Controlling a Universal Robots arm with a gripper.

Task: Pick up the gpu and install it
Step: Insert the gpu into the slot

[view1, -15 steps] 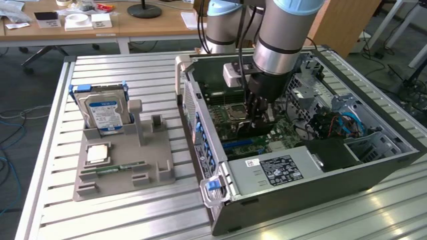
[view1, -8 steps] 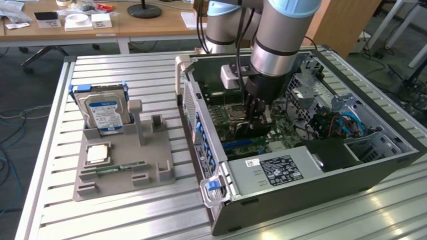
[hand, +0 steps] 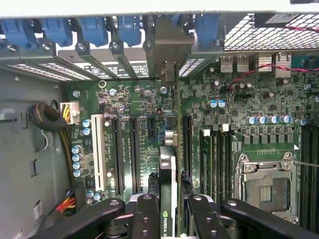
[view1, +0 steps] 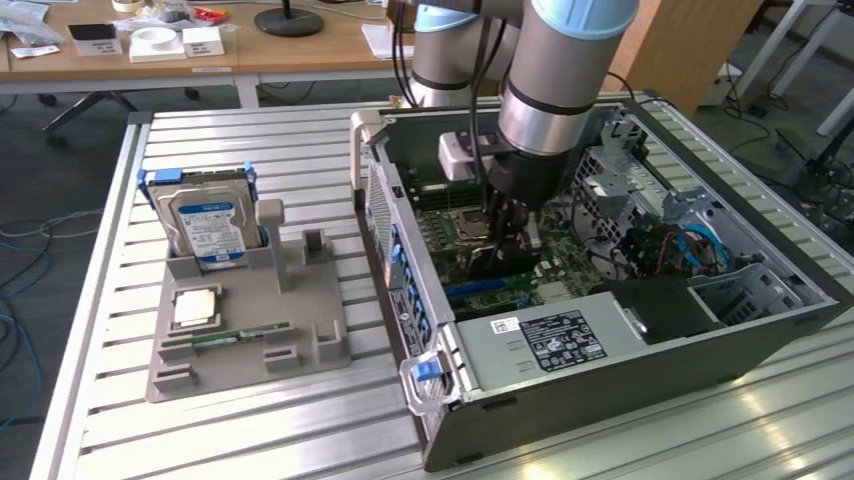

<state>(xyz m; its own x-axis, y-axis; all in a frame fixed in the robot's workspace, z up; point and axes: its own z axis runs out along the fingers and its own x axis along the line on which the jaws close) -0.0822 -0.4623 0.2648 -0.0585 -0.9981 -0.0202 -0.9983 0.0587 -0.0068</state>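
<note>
My gripper (view1: 511, 262) holds the gpu (hand: 168, 184) inside the computer case (view1: 601, 400); the hard drive (view1: 207, 222) stands on the holder tray (view1: 240, 340) at the exterior view's left.

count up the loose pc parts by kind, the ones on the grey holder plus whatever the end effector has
hard drive: 1
square silver chip: 1
memory stick: 1
gpu: 1, gripped by the end effector over the motherboard
total: 4
</note>
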